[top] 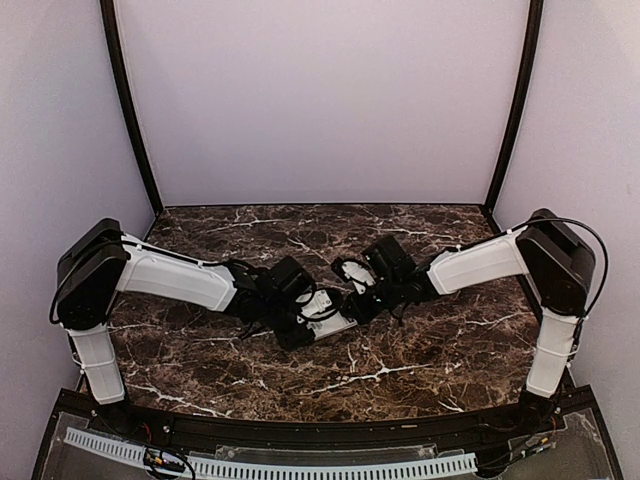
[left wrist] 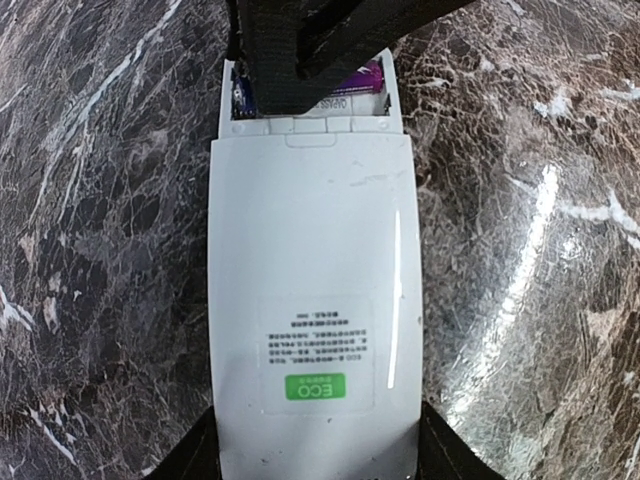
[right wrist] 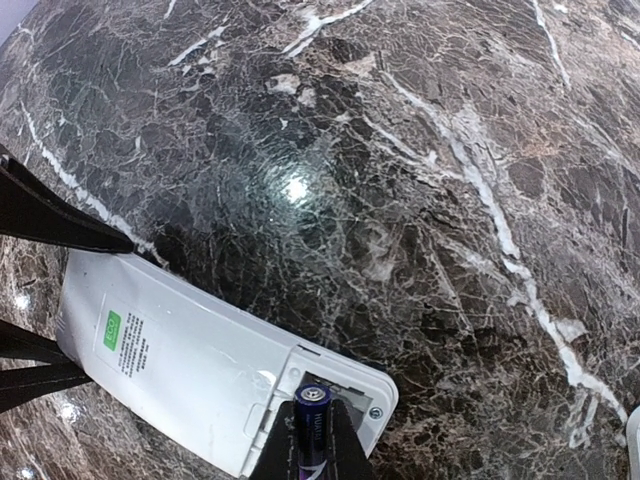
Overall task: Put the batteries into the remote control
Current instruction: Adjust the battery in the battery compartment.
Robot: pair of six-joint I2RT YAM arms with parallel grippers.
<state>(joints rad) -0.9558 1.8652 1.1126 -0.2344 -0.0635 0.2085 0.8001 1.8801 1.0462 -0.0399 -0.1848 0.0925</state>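
Observation:
The remote control point(left wrist: 310, 290) lies back-up on the marble, white with a green ECO sticker, its battery compartment point(left wrist: 300, 105) uncovered at the far end. My left gripper point(left wrist: 318, 448) is shut on it, one black finger against each long side. My right gripper point(right wrist: 316, 445) is shut on a purple battery point(right wrist: 314, 425), whose tip points into the open compartment point(right wrist: 345, 395) of the remote control point(right wrist: 180, 365). Seen from above, the left gripper point(top: 298, 325) and right gripper point(top: 362, 303) meet over the remote control point(top: 330, 323). The right fingers point(left wrist: 290, 50) hide most of the compartment in the left wrist view.
The dark marble table point(top: 400, 360) runs out on all sides, with white walls behind and black posts at the back corners. A small white piece point(right wrist: 634, 440) shows at the right edge of the right wrist view.

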